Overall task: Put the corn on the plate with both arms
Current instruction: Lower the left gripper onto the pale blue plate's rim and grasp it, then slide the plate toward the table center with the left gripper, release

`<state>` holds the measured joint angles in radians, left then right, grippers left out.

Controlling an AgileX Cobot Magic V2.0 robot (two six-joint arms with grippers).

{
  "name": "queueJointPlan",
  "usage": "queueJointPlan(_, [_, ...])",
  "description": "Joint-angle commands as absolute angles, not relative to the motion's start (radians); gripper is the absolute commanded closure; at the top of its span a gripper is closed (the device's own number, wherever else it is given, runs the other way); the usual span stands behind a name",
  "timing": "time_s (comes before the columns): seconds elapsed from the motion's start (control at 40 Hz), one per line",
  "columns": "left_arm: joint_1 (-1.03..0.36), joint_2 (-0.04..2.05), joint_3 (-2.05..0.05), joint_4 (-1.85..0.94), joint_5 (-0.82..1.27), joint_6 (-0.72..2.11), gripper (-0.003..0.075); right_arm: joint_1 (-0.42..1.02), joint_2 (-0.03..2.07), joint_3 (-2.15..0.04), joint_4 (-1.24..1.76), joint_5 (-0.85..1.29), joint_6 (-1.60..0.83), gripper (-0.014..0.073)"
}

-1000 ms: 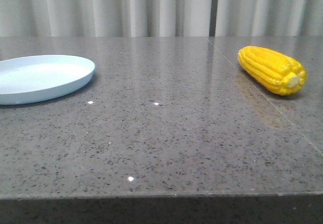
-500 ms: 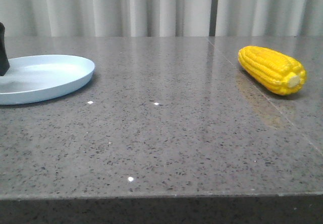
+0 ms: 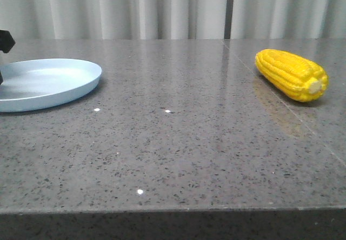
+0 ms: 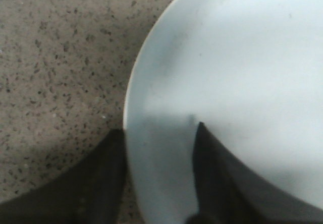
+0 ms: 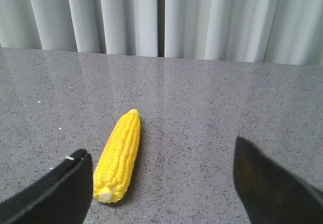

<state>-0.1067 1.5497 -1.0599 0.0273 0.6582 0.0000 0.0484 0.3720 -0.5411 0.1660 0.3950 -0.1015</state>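
Your left gripper [image 4: 159, 176] hung over the near-left rim of the plate [image 4: 227, 67], its jaws spread: one finger [image 4: 81, 183] lay outside the rim over the table [image 4: 55, 57], the other over the plate's inner surface, with the rim running between them. You could not tell from the wrist view whether either finger touched the plate. In the front view only a sliver of that gripper [image 3: 4, 41] showed at the far left edge, above the plate [image 3: 48, 83].

Your right gripper [image 5: 161, 183] was also spread wide, both black fingers [image 5: 50, 193] framing the lower corners of its wrist view and holding nothing. The corn [image 5: 118, 156] lay on the table ahead of it, closer to one finger than the other, pale stub end pointing toward the camera and tapered tip away.

In the front view the corn [image 3: 292, 74] rested on the table's [image 3: 178, 153] right side, well apart from the plate at the left, stub end angled toward you. The plate held nothing. Pale curtains [image 3: 162, 7] hung behind the table.
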Motion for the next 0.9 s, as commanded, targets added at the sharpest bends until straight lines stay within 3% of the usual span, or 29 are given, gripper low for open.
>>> queueJointPlan(0.0, [-0.114,1.519,-1.09,0.019,0.624,0.0,0.0644,0.04,0.387,-0.576,0.171,0.318,-0.104,0.0001])
queueJointPlan(0.07, [-0.114,1.519,-1.09,0.019,0.618,0.0,0.0741,0.04,0.387,-0.576,0.171,0.318,-0.104,0.0001])
queueJointPlan(0.45, [-0.158,1.431,-1.166,-0.189,0.58,0.0,0.0741,0.04,0.387,-0.576,0.171,0.318,-0.104,0.0001])
queueJointPlan(0.88, [-0.398,1.493,-1.207,-0.242,0.587,-0.006,0.0741,0.04,0.387,-0.576,0.171,0.318,-0.104,0.0001])
